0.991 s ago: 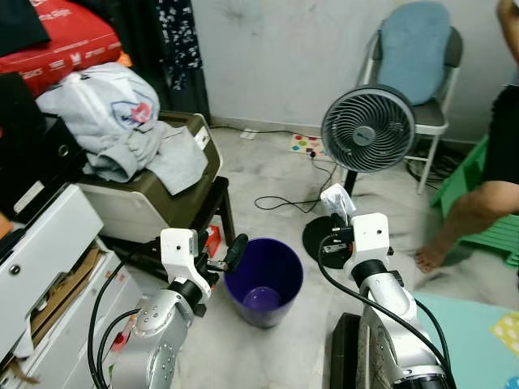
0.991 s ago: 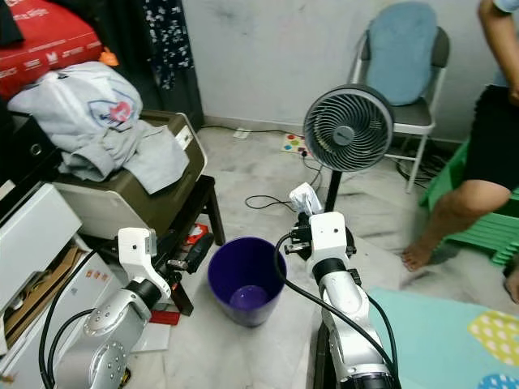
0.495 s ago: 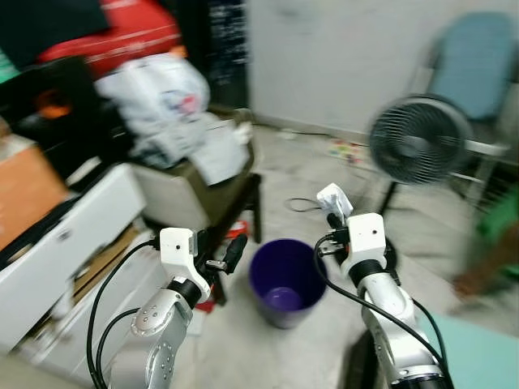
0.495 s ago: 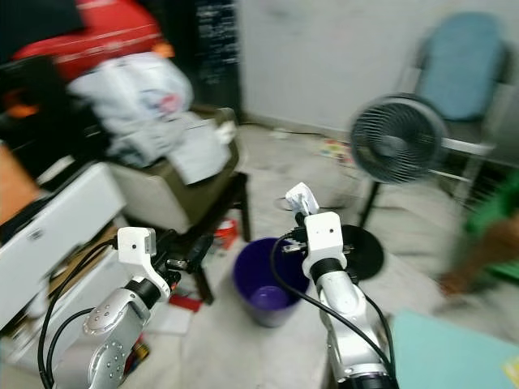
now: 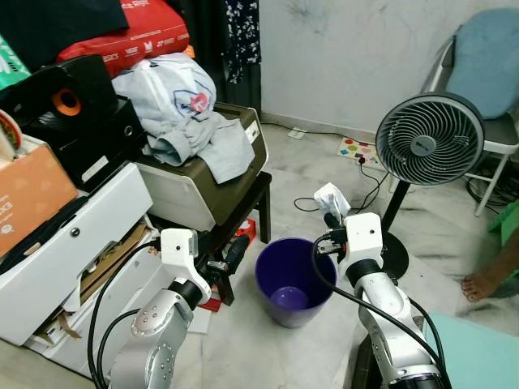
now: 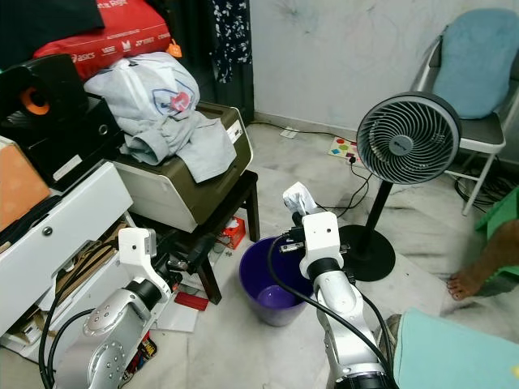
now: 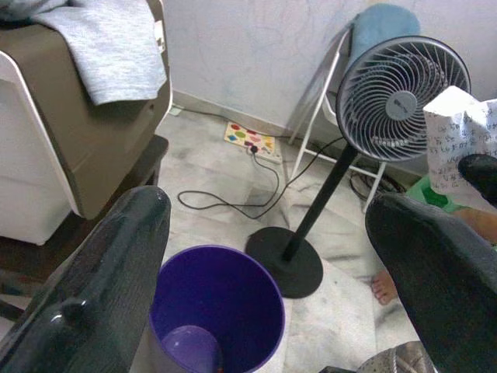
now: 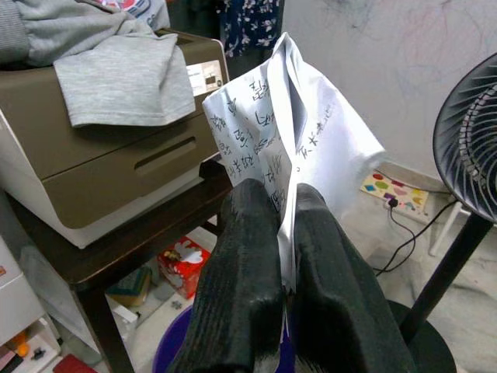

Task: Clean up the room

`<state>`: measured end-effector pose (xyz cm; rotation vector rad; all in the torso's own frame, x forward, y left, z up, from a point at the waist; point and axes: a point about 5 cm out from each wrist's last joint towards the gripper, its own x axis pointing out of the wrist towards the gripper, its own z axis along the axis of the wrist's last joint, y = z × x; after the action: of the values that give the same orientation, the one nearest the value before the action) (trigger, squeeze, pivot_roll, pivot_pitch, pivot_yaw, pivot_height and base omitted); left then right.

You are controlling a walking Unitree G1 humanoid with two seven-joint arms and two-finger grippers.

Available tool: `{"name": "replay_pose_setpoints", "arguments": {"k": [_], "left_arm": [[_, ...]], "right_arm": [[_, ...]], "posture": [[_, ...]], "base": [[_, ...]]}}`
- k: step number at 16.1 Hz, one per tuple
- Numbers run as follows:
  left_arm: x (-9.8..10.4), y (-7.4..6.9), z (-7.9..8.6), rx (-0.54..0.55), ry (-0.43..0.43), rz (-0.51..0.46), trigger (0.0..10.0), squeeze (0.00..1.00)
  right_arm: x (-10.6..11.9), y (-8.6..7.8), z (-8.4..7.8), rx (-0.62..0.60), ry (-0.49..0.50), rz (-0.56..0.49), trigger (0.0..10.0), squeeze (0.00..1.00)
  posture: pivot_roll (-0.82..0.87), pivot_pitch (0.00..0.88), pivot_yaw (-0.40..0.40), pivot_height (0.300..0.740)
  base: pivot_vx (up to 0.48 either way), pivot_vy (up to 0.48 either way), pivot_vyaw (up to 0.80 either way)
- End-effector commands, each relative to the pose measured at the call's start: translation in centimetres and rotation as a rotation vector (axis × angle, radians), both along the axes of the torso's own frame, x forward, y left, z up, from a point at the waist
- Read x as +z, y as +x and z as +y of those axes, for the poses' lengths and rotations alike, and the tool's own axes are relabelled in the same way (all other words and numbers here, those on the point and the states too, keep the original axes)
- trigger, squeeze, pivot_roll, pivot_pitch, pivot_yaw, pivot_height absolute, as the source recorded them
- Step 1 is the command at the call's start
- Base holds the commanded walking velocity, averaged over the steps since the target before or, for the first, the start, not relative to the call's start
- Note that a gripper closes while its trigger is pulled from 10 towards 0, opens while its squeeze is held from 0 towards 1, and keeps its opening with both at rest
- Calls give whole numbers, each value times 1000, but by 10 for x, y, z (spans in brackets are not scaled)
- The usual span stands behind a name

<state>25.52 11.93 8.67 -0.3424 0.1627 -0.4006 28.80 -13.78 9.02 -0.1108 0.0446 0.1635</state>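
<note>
Clearly light, limp and easily torn, the crumpled paper is pinched at its lower edge by the right gripper, clamped above the purple bin, while the left gripper hangs spread apart beside it.

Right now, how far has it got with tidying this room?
Already done: nothing seems to lie at the bottom of the round purple plastic bin. In hand: the right gripper pinches a crumpled white paper with handwriting, held beside the bin's rim, not yet dropped. The left gripper is open near the bin. Left: grey clothes heaped on the brown printer, and small clutter under its stand.
</note>
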Motion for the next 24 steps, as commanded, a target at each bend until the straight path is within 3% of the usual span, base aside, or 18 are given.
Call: {"name": "replay_pose_setpoints", "arguments": {"k": [1, 24], "left_arm": [[1, 0, 1, -7, 6, -5, 10000, 0], [1, 1, 2, -13, 8, 1, 10000, 0]], "right_arm": [[1, 0, 0, -2, 11, -5, 10000, 0], [2, 1, 0, -6, 13, -10, 10000, 0]], "posture": [[-107, 0, 59, 740], [-106, 0, 59, 740]], "base": [[255, 0, 0], [274, 0, 0]]}}
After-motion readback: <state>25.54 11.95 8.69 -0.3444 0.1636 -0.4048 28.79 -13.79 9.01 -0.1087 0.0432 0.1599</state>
